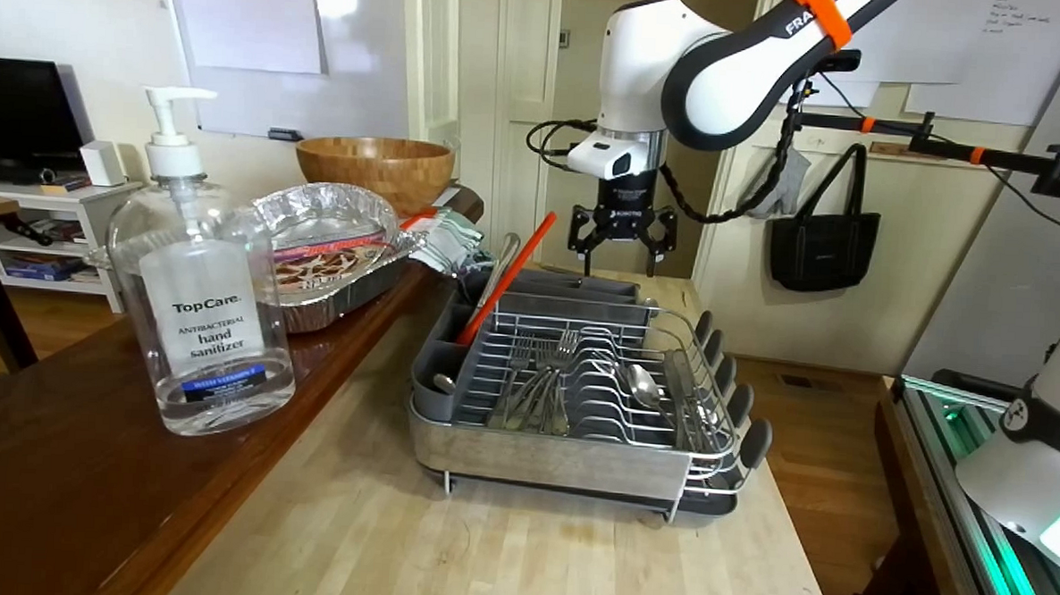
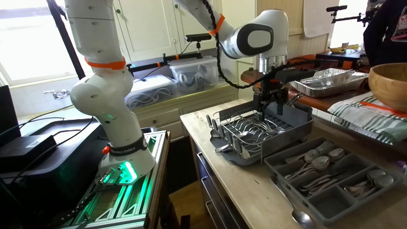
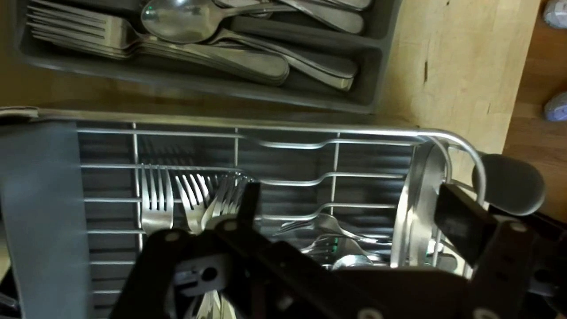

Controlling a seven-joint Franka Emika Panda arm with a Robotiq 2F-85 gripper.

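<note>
Jaws stood wide apart, gripping nothing, pointing down over the rack (image 1: 559,460) on the tabletop (image 1: 447,562). Wrist view: forks (image 3: 158,218) lay in the rack, left of centre, tines toward the top of the frame, most overlapping in one bunch; handles partly hidden behind the jaws. Same bunch near mid-frame in an exterior view, a spoon (image 1: 642,385) lying to its right. Grey tray (image 3: 382,51) across the upper left of the wrist view, holding more cutlery (image 3: 248,62).

Handling, as judged: forks looked metal, so stiff, fairly light, hard to damage, probably slick on the polished faces. Best hold seemed the narrow neck or mid-handle, squeezed across the width. Leftmost fork's head, in the wrist view, stood a little apart from its neighbours and looked easiest to isolate. Within the bunch, tines might have interlocked and dragged others along; the rack's wires left little room underneath.
</note>
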